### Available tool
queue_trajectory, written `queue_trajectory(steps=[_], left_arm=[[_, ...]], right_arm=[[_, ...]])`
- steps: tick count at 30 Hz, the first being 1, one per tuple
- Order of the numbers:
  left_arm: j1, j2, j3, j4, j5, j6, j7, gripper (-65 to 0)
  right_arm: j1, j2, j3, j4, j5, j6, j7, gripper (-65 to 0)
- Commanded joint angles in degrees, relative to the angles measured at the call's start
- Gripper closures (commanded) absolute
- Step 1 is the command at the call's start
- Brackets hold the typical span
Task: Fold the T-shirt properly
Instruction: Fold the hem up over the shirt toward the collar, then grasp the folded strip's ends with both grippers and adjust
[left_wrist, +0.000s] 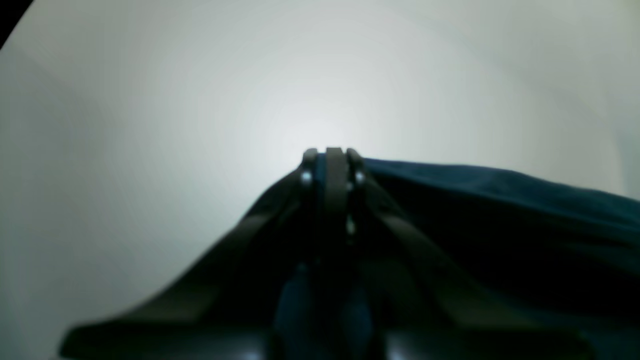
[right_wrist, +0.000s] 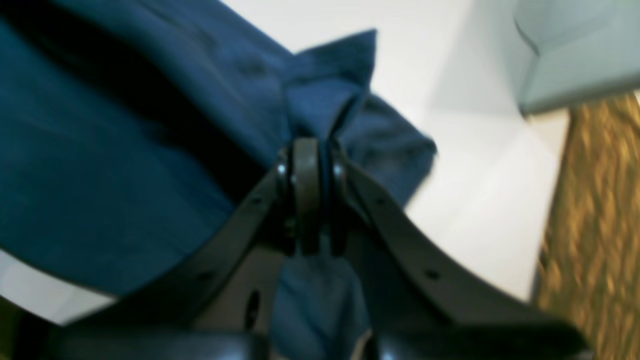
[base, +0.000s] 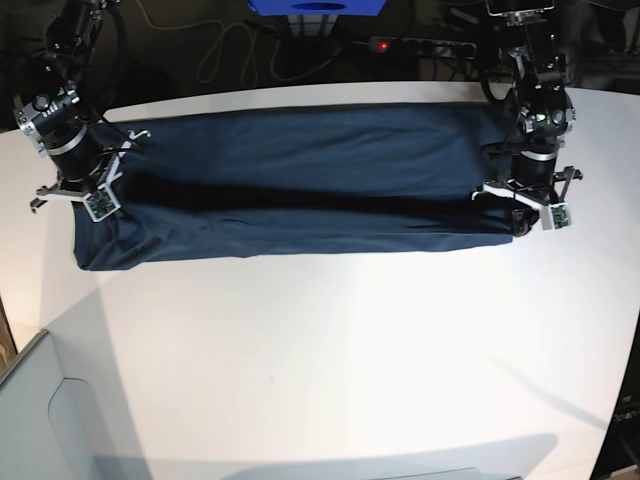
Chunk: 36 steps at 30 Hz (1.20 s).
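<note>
Stretching across the upper half of the base view, the navy T-shirt (base: 300, 180) lies on the white table (base: 330, 360) as a long horizontal band with a dark crease running along its middle, one arm standing at each end. The left end effector (base: 525, 205), at the right of that frame, is clamped tight on the shirt's edge, and its wrist view shows the closed fingers (left_wrist: 334, 165) with dark cloth trailing off to the right. The right end effector (base: 85, 190), at the left of the frame, is likewise closed, pinching a bunched fold of the blue fabric (right_wrist: 320, 100) between its tips.
</note>
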Motion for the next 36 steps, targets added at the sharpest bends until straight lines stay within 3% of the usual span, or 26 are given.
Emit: queue_trajectory(steps=[1,7,11,18,36], left_arm=[[0.4,-0.2,-0.1,1.1,-0.1,0.1,-1.3,0.0],[2.3,-0.1,-0.1,0.7,-0.1,0.1,-1.3,0.0],[2.7,-0.3,-0.3,0.6,-0.1,0.1,-1.3,0.0],[2.6,0.0,-0.1,-1.9,-0.1,0.1,-1.3,0.0],[2.9,0.7,-0.1,-3.0,-0.1,0.1,-1.3,0.0]], right_arm=[[0.1,0.6,0.7,1.0,0.6,0.4,1.1,-0.1],[-2.3,0.6,1.9,1.8,0.6,0.4,1.1,-0.1],[-3.3,-1.6,1.9,2.1,0.6,0.4,1.1,-0.1],[-3.2,-2.5,2.3,0.4,0.4,0.4,1.1,-0.1],[-6.9,-2.7,3.1,0.0,0.6,0.4,1.1,-0.5]])
